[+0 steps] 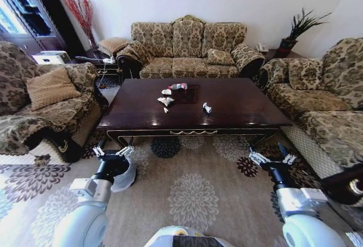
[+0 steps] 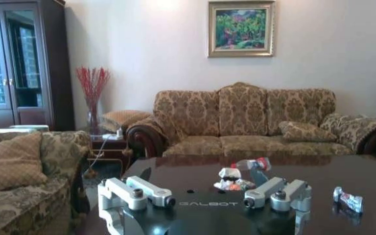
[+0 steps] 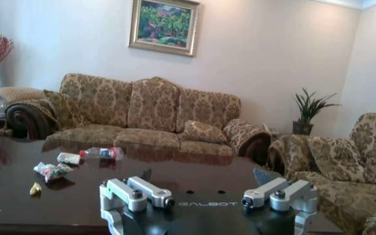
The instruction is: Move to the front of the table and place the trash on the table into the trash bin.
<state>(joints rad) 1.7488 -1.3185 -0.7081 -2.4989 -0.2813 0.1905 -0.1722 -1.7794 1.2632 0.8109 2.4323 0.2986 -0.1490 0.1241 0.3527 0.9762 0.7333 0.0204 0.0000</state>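
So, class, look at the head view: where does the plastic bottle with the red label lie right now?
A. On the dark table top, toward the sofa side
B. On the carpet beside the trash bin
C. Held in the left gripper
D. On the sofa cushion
A. The bottle lies on its side on the table, on the half nearer the sofa, and both grippers hang short of the table.

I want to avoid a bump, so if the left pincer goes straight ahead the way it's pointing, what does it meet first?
Probably the near edge of the table. The left pincer, open, hangs low just short of that edge, pointing toward it. Height is hard to judge; if it cleared the top, the crumpled wrapper would come next.
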